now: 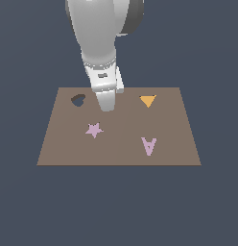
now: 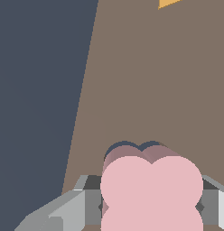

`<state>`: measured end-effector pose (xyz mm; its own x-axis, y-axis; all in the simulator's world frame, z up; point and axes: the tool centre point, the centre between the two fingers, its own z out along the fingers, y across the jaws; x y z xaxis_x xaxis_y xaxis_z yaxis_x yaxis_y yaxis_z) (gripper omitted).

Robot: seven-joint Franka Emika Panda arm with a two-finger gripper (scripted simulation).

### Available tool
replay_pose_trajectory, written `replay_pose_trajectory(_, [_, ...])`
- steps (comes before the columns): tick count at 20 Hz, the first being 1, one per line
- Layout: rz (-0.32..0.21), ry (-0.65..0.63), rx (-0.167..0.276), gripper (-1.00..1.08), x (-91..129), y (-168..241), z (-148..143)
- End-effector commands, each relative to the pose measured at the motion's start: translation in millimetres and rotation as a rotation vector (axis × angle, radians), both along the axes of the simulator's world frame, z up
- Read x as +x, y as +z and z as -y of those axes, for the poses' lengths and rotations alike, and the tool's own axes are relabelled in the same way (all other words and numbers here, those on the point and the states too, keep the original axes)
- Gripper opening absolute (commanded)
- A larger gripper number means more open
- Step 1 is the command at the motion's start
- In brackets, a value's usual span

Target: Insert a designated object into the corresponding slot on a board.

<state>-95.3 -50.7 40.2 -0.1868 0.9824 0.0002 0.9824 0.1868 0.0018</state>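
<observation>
Exterior view: the big brown board (image 1: 119, 144) lies flat in the middle of the frame. The arm comes down from the top, & the gripper (image 1: 107, 106) hangs low over the board's upper left part. Just to its left in the frame is a dark hole (image 1: 78, 100), clear of the arm, w/ a lobed shape. A lilac star (image 1: 94, 129) sits below the gripper, a lilac letter A (image 1: 148, 145) at lower right, an orange triangle (image 1: 148, 101) at upper right. The pink piece can't be seen in this view; the gripper hides it.

Wrist view: this one shows what the other doesn't. The pink flower piece (image 2: 151, 194) fills the bottom middle, w/ round lobes. The grey fingers (image 2: 82, 207) sit tight on both sides of it, pinching it. Right behind the piece a dark lobed edge of the slot (image 2: 125, 145) peeks out, so the piece is right over the slot; can't tell if it touches. Brown board (image 2: 145, 81) fills much of the rest, w/ a bit of the orange triangle (image 2: 167, 3) at the top edge.
</observation>
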Motion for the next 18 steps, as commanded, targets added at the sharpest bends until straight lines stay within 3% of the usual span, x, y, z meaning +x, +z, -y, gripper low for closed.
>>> replay_pose_trajectory(1, [0.000,0.000,0.000,-1.00,0.0,0.1,-0.1])
replay_pose_trajectory(9, [0.000,0.001,0.000,-1.00,0.2,-9.9,0.1])
replay_pose_trajectory(10, [0.000,0.001,0.000,1.00,0.2,-9.9,0.1])
replay_pose_trajectory(18, [0.000,0.001,0.000,1.00,0.2,-9.9,0.1])
